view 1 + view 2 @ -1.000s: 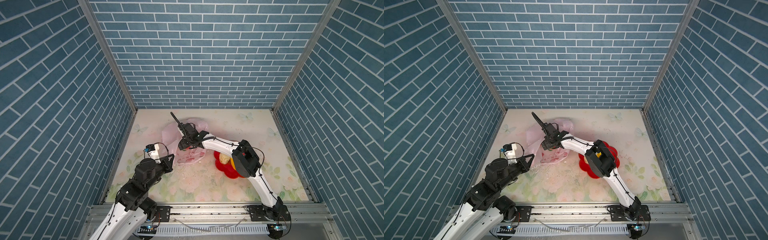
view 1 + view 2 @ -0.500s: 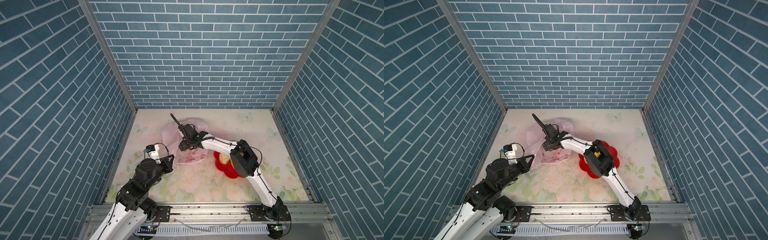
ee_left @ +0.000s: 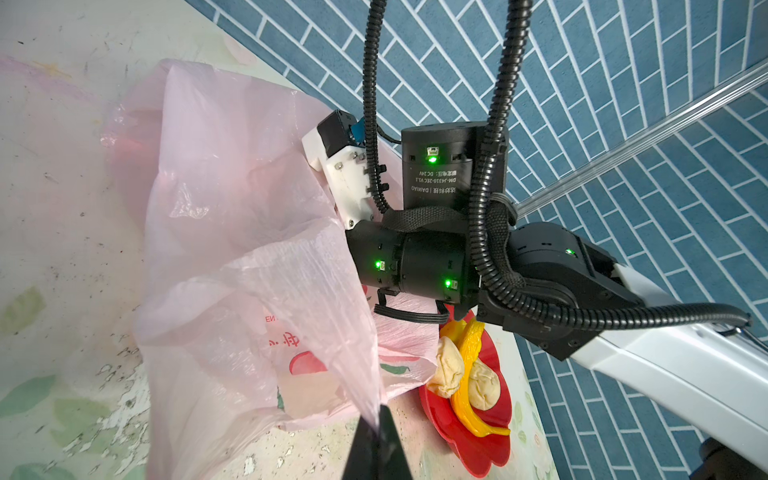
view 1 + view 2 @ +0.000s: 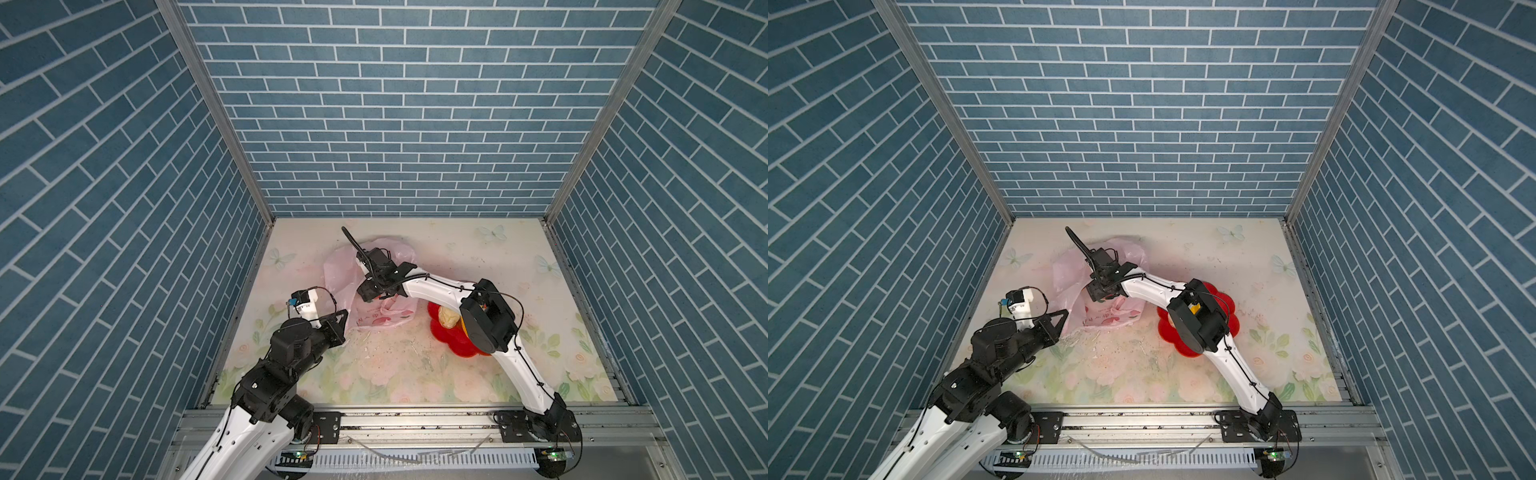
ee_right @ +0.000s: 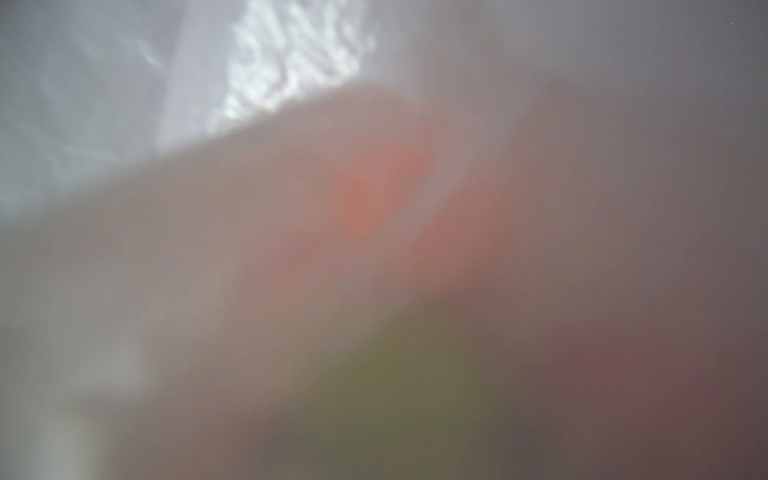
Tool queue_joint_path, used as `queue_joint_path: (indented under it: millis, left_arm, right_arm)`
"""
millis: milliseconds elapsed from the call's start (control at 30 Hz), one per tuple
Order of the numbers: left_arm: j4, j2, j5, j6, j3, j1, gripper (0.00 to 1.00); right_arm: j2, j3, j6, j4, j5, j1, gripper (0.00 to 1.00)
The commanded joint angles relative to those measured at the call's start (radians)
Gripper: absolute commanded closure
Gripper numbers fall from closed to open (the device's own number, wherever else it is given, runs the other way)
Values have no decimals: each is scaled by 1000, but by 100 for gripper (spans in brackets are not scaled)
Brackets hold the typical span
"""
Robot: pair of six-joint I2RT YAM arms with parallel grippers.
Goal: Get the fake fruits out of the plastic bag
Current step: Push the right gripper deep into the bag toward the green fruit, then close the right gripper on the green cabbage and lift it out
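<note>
Beside the red dish (image 4: 452,348), on its side toward the left arm (image 4: 291,343), the plastic bag (image 4: 380,319) was seen lying crumpled on the flowered table (image 4: 395,374) in both top views. The bag's edge farthest from the dish was pinched by the left gripper (image 4: 343,316). The right arm (image 4: 432,289) was stretched across above the dish, and the right gripper was sunk out of sight in the bag's mouth, so the spread of its fingers could not be told. Some fake fruits (image 4: 448,319) were glimpsed on the dish, beside the arm's elbow.

From the left wrist, the film was shown drawn to a taut peak between the left fingers (image 3: 365,451), which were pressed fully together on it. One corner of the bag was laid near the dish's rim, and red print was visible on the bag. On the dish, two cream lumpy pieces (image 3: 448,368) were set either side of a yellow banana (image 3: 468,357), touching it, and a further yellow piece (image 3: 453,329) was partly hidden under the right arm.

From the right wrist, only blur was recorded: pale film close to the lens, with vague orange and green patches behind it that could not be identified.
</note>
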Motion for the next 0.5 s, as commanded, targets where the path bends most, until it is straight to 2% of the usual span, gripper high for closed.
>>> queue_joint_path:
  millis: [0, 467]
  left_arm:
    - [29, -11, -15, -2, -25, 0, 100]
    - [113, 41, -28, 22, -26, -1, 100]
  right_arm:
    - [-99, -55, -4, 8, -17, -5, 38]
    - [-388, -338, 10, -43, -29, 72, 42]
